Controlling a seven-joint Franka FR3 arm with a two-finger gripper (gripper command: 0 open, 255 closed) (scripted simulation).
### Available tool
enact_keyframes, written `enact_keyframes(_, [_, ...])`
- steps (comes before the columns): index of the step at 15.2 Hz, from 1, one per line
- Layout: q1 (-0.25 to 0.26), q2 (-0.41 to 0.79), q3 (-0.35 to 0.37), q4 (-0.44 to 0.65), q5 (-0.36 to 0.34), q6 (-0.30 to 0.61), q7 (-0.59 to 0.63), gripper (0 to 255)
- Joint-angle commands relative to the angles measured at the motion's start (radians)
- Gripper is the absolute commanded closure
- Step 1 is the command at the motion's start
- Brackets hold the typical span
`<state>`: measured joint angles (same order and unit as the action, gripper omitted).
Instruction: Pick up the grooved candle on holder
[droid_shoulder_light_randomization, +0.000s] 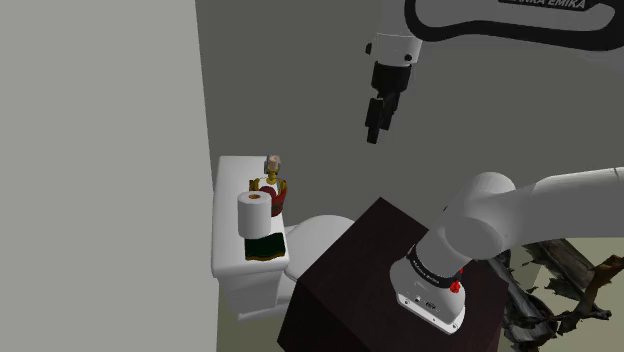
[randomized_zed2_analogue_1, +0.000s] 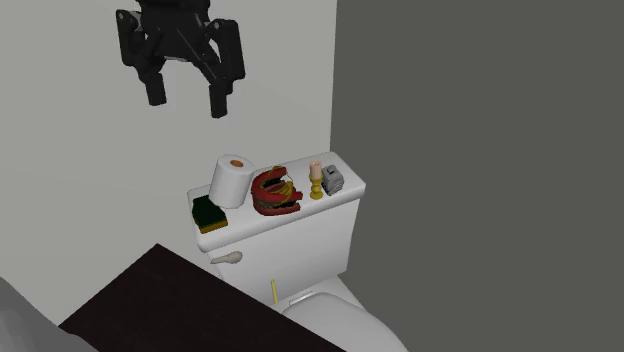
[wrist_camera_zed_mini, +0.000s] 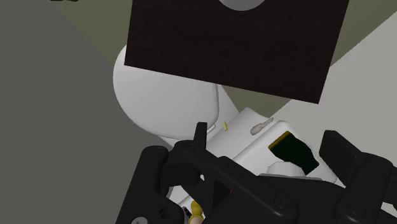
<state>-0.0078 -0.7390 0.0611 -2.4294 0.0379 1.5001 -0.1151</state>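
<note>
Black gripper (randomized_zed2_analogue_1: 187, 104): fingers apart, empty, high above the toilet tank (randomized_zed2_analogue_1: 300, 232).
Pale candle (randomized_zed2_analogue_1: 316, 172): upright on gold holder, on the tank lid, between red-and-yellow object (randomized_zed2_analogue_1: 275, 192) and small grey object (randomized_zed2_analogue_1: 334, 181).

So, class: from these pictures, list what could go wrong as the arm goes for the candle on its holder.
1. The candle stands close between the red bowl-like thing and a small grey object. The open hand could knock either one coming down.
2. It is slim and upright, so an off-centre touch might tip it off the tank lid.
3. The hand hangs high above, so the descent may drift.
</note>
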Motion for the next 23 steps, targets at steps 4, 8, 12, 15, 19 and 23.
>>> enact_keyframes(4, [-0.001,0.071,-0.004,-0.03,-0.014,0.116,-0.027,0])
enact_keyframes(8, [-0.002,0.185,-0.009,-0.048,-0.032,0.268,-0.058,0])
enact_keyframes(12, [-0.005,0.316,-0.012,-0.042,-0.049,0.413,-0.085,0])
enact_keyframes(15, [-0.007,0.423,-0.013,-0.021,-0.063,0.514,-0.103,0])
enact_keyframes(19, [-0.009,0.572,-0.014,0.028,-0.083,0.635,-0.123,0])
enact_keyframes(23, [-0.011,0.725,-0.014,0.099,-0.105,0.737,-0.138,0])
